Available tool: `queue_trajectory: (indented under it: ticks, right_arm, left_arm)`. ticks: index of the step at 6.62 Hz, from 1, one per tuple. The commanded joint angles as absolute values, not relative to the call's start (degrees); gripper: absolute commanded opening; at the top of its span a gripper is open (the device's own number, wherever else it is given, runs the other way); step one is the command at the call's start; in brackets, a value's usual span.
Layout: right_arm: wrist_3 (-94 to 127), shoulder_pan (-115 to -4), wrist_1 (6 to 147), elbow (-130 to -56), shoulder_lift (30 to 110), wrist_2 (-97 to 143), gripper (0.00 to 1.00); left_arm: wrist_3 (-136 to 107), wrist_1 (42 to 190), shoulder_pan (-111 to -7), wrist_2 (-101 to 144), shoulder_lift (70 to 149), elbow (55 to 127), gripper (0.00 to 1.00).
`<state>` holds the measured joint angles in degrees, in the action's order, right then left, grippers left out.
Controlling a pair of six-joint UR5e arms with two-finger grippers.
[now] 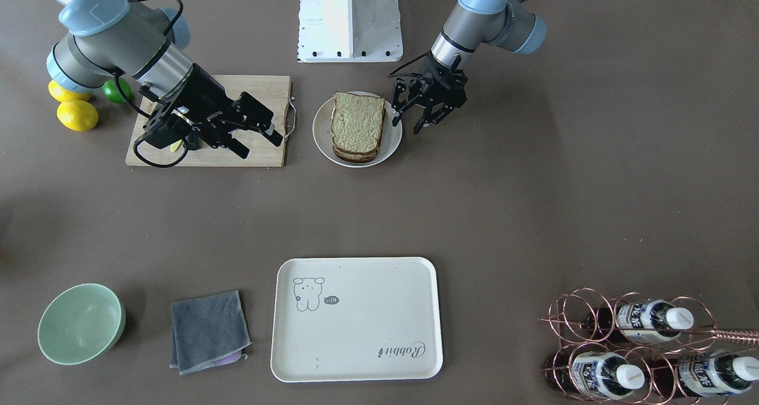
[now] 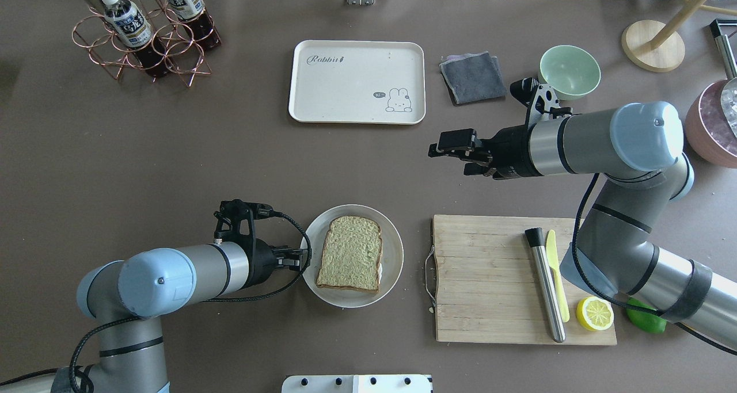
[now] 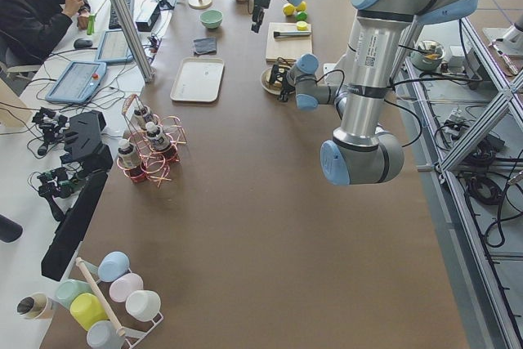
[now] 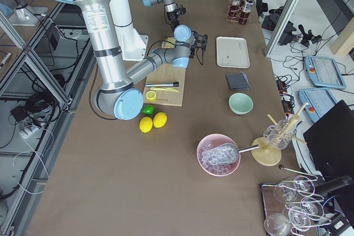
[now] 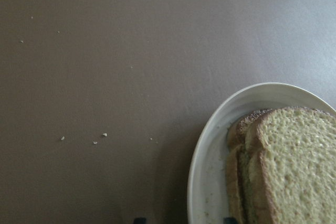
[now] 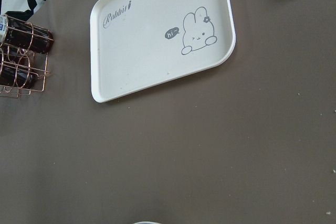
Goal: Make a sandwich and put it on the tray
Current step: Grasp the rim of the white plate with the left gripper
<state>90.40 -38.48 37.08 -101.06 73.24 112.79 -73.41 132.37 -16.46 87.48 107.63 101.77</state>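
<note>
Nearest my side, the sandwich (image 2: 350, 254) lies flat on the round white plate (image 2: 395, 244). It looks assembled, the slices stacked and squared up. Its slightly longer axis runs from me toward the far edge, tilted a little, with the rounded crust end pointing away.

The left gripper (image 1: 407, 125) hangs just beside the plate's left rim, fingers partly open and holding nothing. I judge the pickup is the step in hand. I'd come in low and level and close across the shorter width, so both slices are pinched together and the filling can't slide out. I'd squeeze gently, because soft bread buckles.

To the right is the wooden cutting board (image 2: 483, 278). The right gripper (image 1: 261, 147) is raised above the worktop, spread and also empty.

Farther out, well apart from the plate, the tray (image 2: 357, 102) sits bare, its long axis running across the worktop. The sandwich should be lowered flat near the tray's middle.
</note>
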Motion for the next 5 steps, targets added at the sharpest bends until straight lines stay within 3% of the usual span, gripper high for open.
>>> queue_trajectory:
  ticks: [1, 4, 5]
  right_arm:
    - [90.4, -38.5, 36.9, -101.0, 73.9, 112.8, 1.00]
    - [90.5, -38.5, 36.7, -101.0, 74.4, 112.6, 1.00]
    - [90.5, -38.5, 36.7, -101.0, 74.4, 112.6, 1.00]
  left_arm:
    - [-73.6, 132.3, -16.3, 87.4, 108.2, 101.3, 0.56]
    - [-73.6, 132.5, -16.3, 87.3, 108.6, 100.0, 0.47]
    - [-73.6, 132.4, -16.3, 87.3, 108.7, 100.0, 0.36]
